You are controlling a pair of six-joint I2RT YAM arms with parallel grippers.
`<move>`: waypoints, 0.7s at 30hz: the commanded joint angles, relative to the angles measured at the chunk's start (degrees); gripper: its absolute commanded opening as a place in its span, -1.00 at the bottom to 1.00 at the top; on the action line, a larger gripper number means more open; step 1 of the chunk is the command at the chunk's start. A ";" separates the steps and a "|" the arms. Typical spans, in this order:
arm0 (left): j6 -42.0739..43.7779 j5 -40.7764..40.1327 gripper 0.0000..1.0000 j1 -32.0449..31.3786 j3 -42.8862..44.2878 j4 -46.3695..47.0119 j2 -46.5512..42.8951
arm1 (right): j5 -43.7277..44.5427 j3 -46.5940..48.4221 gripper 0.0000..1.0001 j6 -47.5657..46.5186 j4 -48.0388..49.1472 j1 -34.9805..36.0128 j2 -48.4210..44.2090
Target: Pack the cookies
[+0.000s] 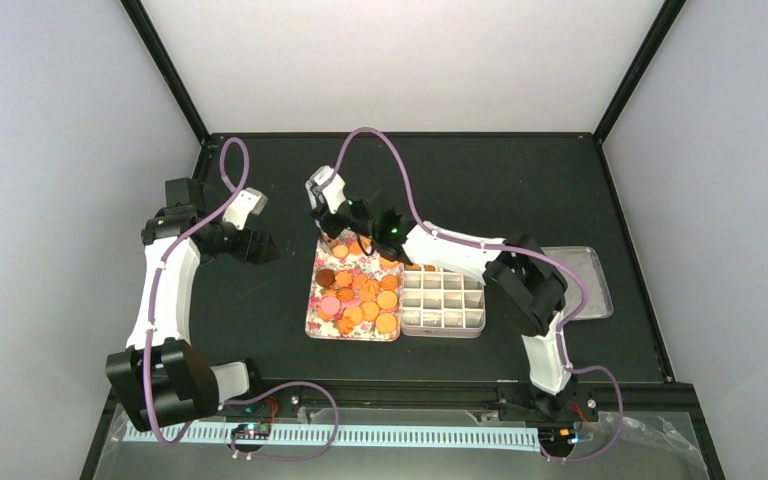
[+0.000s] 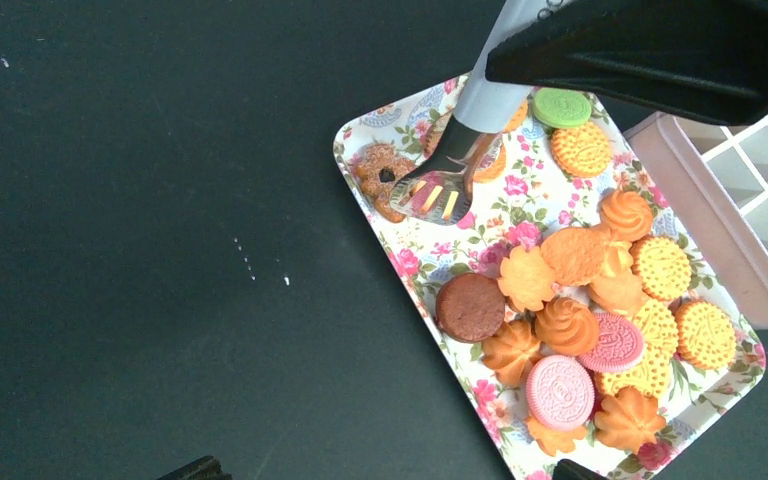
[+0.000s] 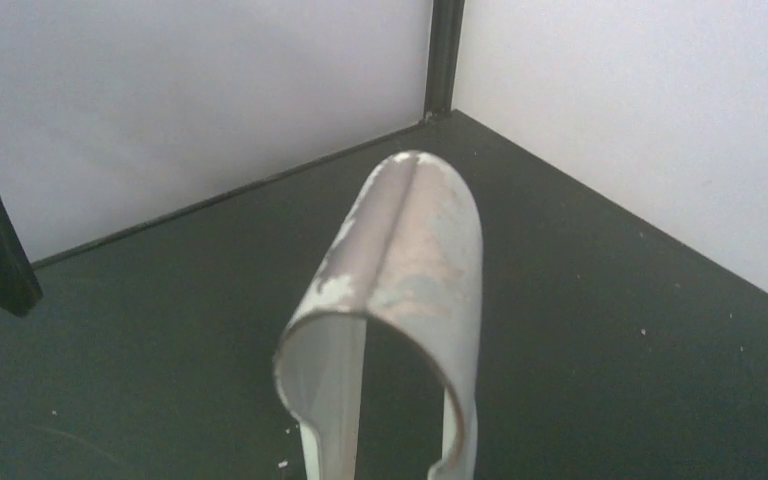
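White walls closed in our dark surface (image 1: 490,180). At centre frame in the top view we saw the flowered tray (image 1: 312,312), with a pale divided box (image 1: 445,300) just beside it on the right. Our left pincer (image 1: 258,245) hung well left of the tray, released and grasping nothing. Our right pincer (image 2: 560,50) was clenched on the metal tongs (image 2: 447,170), whose slotted tip sat low over the tray's upper end beside a brown cookie. The cookies (image 2: 580,320) lay heaped on the tray, mostly orange, a few pink, brown and green.
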 commanded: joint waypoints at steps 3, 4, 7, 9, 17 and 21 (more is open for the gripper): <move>1.04 0.36 0.73 0.53 1.16 -1.29 -1.14 | -0.01 -3.79 -0.36 -0.36 2.43 -0.37 -0.96; 1.03 0.37 0.73 0.51 1.23 -1.29 -1.19 | -0.16 -4.18 -0.37 -0.28 2.44 -0.41 -0.97; 1.08 0.40 0.73 0.50 1.51 -1.52 -1.53 | -0.41 -6.17 -0.37 0.01 3.16 -0.40 -1.33; 1.21 0.34 0.73 0.51 1.52 -1.46 -1.69 | -0.41 -7.24 -0.37 0.01 3.33 -0.35 -1.60; 0.86 0.96 0.73 0.52 1.15 -1.61 -1.62 | -0.75 -12.60 -0.58 0.55 4.90 -0.26 -5.62; 0.77 1.33 0.72 0.51 0.99 -1.53 -1.68 | -0.89 -14.89 -0.77 1.34 5.94 -0.30 -8.23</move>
